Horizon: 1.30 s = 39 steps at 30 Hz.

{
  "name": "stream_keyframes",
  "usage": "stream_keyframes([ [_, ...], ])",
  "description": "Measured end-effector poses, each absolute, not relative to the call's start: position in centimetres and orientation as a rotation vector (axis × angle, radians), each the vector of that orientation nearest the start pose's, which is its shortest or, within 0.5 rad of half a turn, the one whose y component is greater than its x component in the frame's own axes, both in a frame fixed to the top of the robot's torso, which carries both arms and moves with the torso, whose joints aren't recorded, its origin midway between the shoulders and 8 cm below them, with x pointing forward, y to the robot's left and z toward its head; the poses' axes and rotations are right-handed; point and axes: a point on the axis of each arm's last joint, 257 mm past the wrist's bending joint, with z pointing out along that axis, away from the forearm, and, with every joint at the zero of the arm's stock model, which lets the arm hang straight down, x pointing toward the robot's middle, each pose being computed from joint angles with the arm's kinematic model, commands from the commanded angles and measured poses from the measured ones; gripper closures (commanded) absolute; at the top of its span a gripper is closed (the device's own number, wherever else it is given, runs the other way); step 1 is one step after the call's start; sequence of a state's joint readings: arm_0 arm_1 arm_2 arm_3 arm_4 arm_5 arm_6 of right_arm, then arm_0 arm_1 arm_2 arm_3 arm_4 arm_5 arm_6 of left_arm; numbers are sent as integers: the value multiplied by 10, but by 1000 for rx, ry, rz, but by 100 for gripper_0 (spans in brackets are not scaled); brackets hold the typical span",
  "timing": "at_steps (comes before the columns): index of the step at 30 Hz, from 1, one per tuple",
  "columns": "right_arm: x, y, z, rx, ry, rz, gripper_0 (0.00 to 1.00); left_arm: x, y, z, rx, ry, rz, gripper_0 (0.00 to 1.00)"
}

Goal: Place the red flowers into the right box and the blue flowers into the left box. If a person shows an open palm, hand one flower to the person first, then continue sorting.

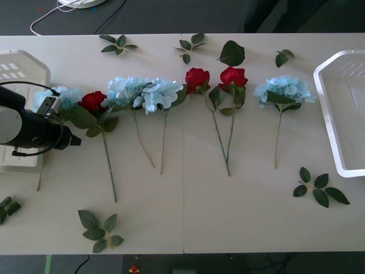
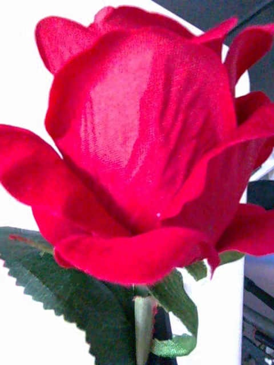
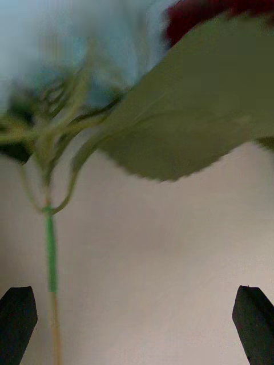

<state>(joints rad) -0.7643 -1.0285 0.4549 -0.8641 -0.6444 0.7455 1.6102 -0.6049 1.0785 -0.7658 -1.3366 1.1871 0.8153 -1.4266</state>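
Front view: left gripper [image 1: 71,138] is seen at far-left blue flower [image 1: 64,97], just right of left box [image 1: 23,63]; jaws wide open, nothing gripped. Right gripper's closed on a red rose [image 2: 142,148], seen close-up. Risk: neighbouring rose leaf [image 3: 188,120] gets pinched, both stems dragged.

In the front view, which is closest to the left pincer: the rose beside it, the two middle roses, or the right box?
1. Rose right beside the left pincer, table's left.
2. Two middle roses, table's centre.
3. Right box, far right edge.
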Motion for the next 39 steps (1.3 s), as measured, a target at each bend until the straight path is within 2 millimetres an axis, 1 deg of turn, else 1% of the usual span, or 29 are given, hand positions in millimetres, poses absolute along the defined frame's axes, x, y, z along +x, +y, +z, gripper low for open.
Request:
stream_keyframes([
  [1, 600, -599, -159, -119, 2280, -668, 0, 516, 368, -311, 243, 2604, -69, 0],
  [6, 609, -596, -151, -133, 2232, -660, 0, 520, 376, -313, 299, 2580, -30, 0],
  [9, 613, -593, -147, -142, 2207, -656, 0, 522, 380, -318, 302, 2563, -20, 0],
  [12, 615, -591, -148, -141, 2205, -643, 0, 520, 384, -323, 303, 2569, -6, 0],
  [14, 616, -583, -153, -108, 2213, -579, 0, 519, 386, -324, 303, 2572, 1, 0],
  [19, 615, -553, -159, -57, 2256, -415, 0, 519, 398, -326, 291, 2577, 31, 0],
  [23, 608, -512, -153, -107, 2279, -271, 0, 519, 414, -328, 277, 2580, 76, 0],
  [26, 593, -489, -156, -148, 2296, -192, 0, 520, 423, -329, 267, 2580, 100, 0],
  [31, 568, -450, -173, -129, 2317, -10, 0, 520, 426, -329, 262, 2580, 105, 0],
  [32, 563, -442, -177, -96, 2323, 33, 0, 520, 426, -329, 262, 2580, 105, 1],
  [33, 559, -435, -182, -49, 2331, 78, 0, 520, 426, -329, 262, 2580, 105, 15],
  [34, 555, -427, -186, 5, 2339, 123, 0, 520, 426, -329, 262, 2580, 105, 24],
  [35, 551, -420, -189, 55, 2345, 163, 0, 520, 426, -329, 263, 2579, 105, 29],
  [37, 547, -406, -193, 125, 2350, 226, 0, 520, 426, -329, 263, 2579, 105, 30],
  [39, 547, -395, -195, 130, 2350, 257, 0, 520, 426, -329, 263, 2579, 105, 32],
])
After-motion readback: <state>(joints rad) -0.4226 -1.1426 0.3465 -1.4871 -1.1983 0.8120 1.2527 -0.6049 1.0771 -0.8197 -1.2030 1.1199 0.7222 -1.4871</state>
